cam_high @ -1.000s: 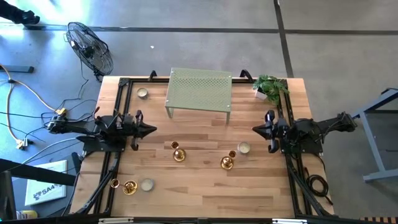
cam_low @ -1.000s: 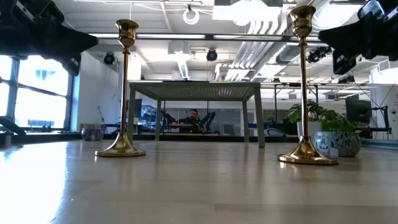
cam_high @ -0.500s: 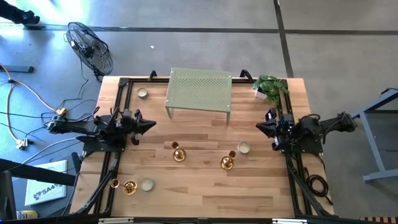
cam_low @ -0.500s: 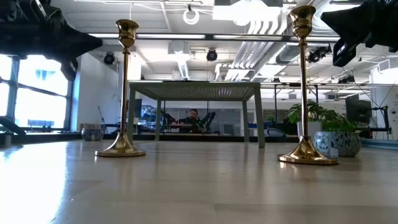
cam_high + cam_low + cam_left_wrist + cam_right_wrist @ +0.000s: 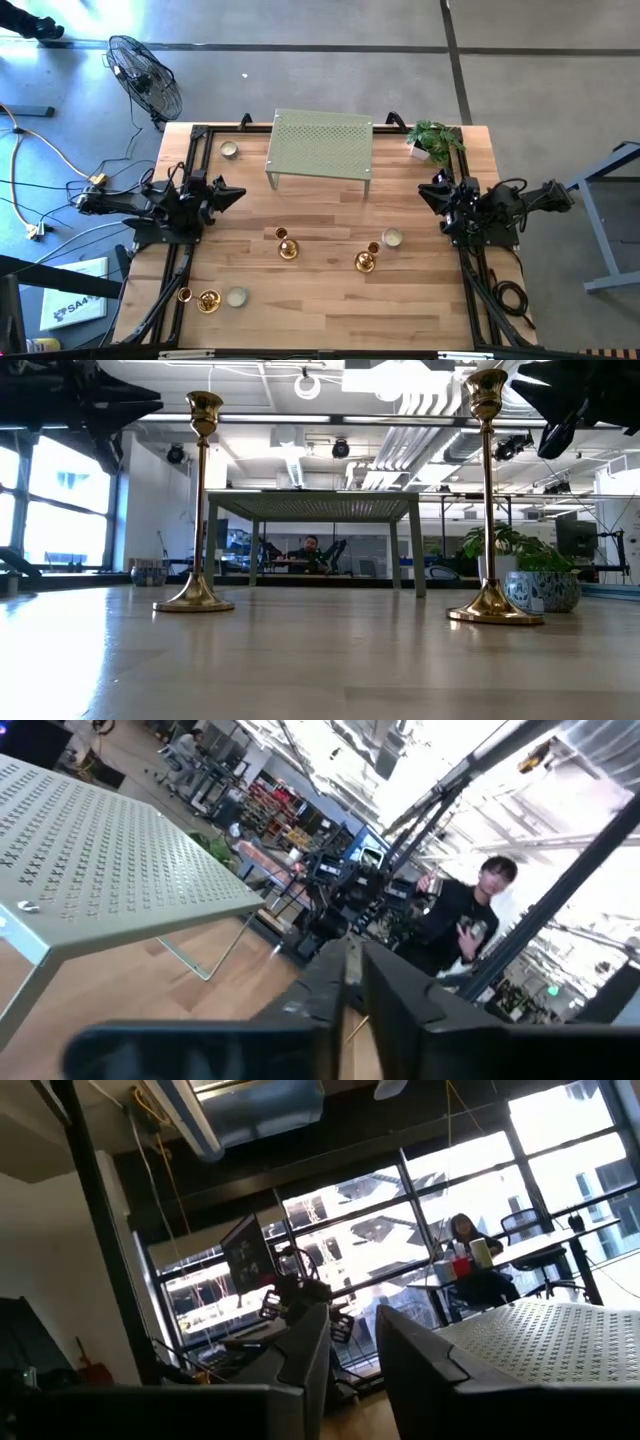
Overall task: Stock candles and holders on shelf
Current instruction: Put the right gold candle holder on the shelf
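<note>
Wooden table (image 5: pixel 320 300): shelf (image 5: pixel 320 148) between slightly parted left tool (image 5: pixel 238 193) and right tool (image 5: pixel 424 193).

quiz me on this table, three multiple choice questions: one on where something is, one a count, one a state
1. Where is the potted plant?
A) at the back right corner of the table, right of the shelf
B) on the shelf
C) at the front left corner

2. How many candles lie on the table?
A) one
B) three
C) five

3. How do the two tall holders stand?
A) tipped over
B) stacked
C) upright on the table

Key:
1 A, the high view shows it beside the shelf.
2 B, one back left, one front left, one right of centre.
3 C, the low view shows both on their bases.
</note>
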